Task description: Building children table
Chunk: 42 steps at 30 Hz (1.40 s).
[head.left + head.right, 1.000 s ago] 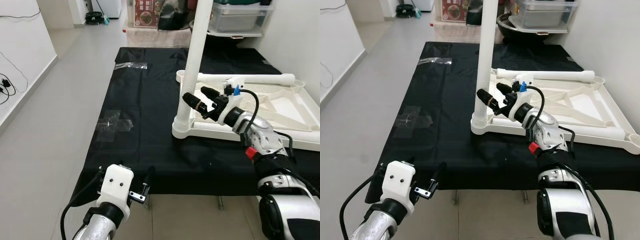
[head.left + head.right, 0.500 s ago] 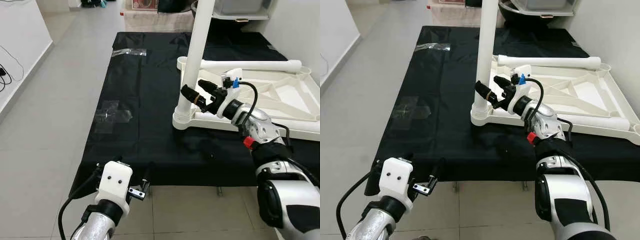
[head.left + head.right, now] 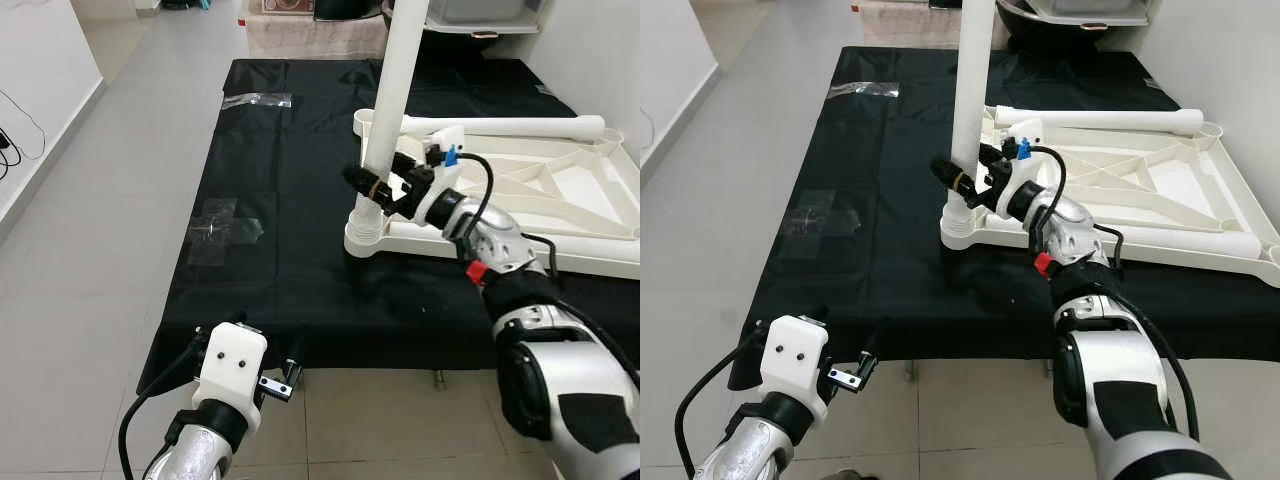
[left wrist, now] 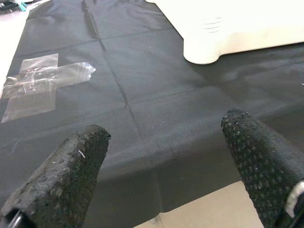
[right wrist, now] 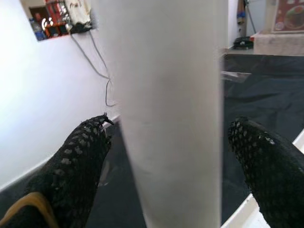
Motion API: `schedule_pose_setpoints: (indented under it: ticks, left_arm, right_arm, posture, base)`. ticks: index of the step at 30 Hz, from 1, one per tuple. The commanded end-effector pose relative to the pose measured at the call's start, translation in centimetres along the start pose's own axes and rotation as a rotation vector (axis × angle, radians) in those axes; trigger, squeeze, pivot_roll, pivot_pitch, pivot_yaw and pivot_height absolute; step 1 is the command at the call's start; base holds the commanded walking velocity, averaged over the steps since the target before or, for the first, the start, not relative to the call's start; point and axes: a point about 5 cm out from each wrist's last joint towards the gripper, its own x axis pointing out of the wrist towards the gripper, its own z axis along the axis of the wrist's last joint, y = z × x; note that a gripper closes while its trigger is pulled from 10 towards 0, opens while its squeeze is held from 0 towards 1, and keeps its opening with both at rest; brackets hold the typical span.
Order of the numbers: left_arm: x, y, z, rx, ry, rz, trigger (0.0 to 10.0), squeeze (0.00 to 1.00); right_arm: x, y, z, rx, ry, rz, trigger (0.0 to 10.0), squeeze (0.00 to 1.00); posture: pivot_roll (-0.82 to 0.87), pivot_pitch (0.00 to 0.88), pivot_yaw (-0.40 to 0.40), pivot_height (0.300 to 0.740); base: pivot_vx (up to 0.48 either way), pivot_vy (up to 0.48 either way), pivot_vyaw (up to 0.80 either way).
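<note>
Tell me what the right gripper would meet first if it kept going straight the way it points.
The upright white table leg. The right gripper is open with a finger on either side of the leg, which stands directly ahead in its corner socket of the upturned tabletop.

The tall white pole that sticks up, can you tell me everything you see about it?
The white pole is a table leg: a smooth, round tube that looks like plastic. It stands upright, slightly tilted, in a round corner socket of the upside-down white tabletop, which lies on a black cloth. Its top runs out of the picture. Low down, the right gripper has its two black fingers open, one on each side of the pole. Whether they touch it cannot be told.
</note>
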Motion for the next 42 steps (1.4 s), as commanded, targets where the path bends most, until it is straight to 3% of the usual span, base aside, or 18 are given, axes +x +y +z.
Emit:
schedule_pose_setpoints:
  ticks: [1,21,22,24,25,26,27,42]
  left_arm:
    - [-0.2,-0.1,-0.4,-0.002,0.027,0.005,10.0,0.0]
    - [-0.2,-0.4,-0.4,-0.001,0.023,0.0,10.0,0.0]
    - [-0.1,-0.4,-0.4,-0.001,0.024,-0.001,10.0,0.0]
    - [-0.1,-0.4,-0.4,0.0,0.024,-0.001,10.0,0.0]
    - [-0.1,-0.4,-0.4,0.0,0.024,-0.001,10.0,0.0]
    - [-0.1,-0.4,-0.4,0.0,0.024,-0.001,10.0,0.0]
    - [-0.1,-0.4,-0.4,0.0,0.024,-0.001,10.0,0.0]
    - [0.0,-0.2,-0.3,0.001,0.026,-0.005,10.0,0.0]
  right_arm:
    - [0.4,0.4,0.0,-0.02,0.012,0.022,10.0,0.0]
    - [2.0,0.9,0.4,-0.052,0.016,-0.015,10.0,0.0]
    - [2.1,0.9,0.4,-0.047,0.014,-0.018,5.8,0.0]
    - [2.1,0.9,0.4,-0.043,0.012,-0.019,5.8,0.0]
    - [2.1,1.0,0.3,-0.045,0.014,-0.019,2.2,0.0]
    - [2.1,1.0,0.3,-0.045,0.014,-0.019,2.2,0.0]
    - [2.1,1.0,0.2,-0.046,0.017,-0.017,0.0,0.0]
    - [2.1,1.4,-0.6,-0.073,0.032,-0.01,0.0,0.0]
  posture:
    - [0.11,0.152,-0.063,0.74]
    - [0.11,0.133,-0.07,0.74]
    - [0.11,0.136,-0.069,0.74]
    - [0.11,0.135,-0.071,0.74]
    - [0.11,0.14,-0.073,0.74]
    - [0.11,0.14,-0.073,0.74]
    - [0.11,0.142,-0.073,0.74]
    - [0.11,0.155,-0.065,0.74]
  base:
    - [0.0,0.0,0.0]
    - [0.0,0.0,0.0]
    - [0.0,0.0,0.0]
    - [0.0,0.0,0.0]
    - [0.0,0.0,0.0]
    - [0.0,0.0,0.0]
    - [0.0,0.0,0.0]
    - [0.0,0.0,0.0]
